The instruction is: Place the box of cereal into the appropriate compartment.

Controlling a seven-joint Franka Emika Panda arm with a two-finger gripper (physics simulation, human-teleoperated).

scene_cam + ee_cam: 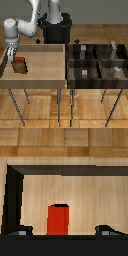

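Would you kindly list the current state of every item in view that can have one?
box of cereal: upright or leaning in the light wooden tray, not yet in a compartment.
gripper: lowered at the box; grip cannot be told.
light wooden tray: holds only the box.
dark compartment bin: small grey-white items sit in several compartments.

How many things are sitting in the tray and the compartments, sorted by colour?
Red: 1, the box of cereal in the light wooden tray.
Grey-white: 4 small items, one in each compartment of the dark bin.
Total: 5.
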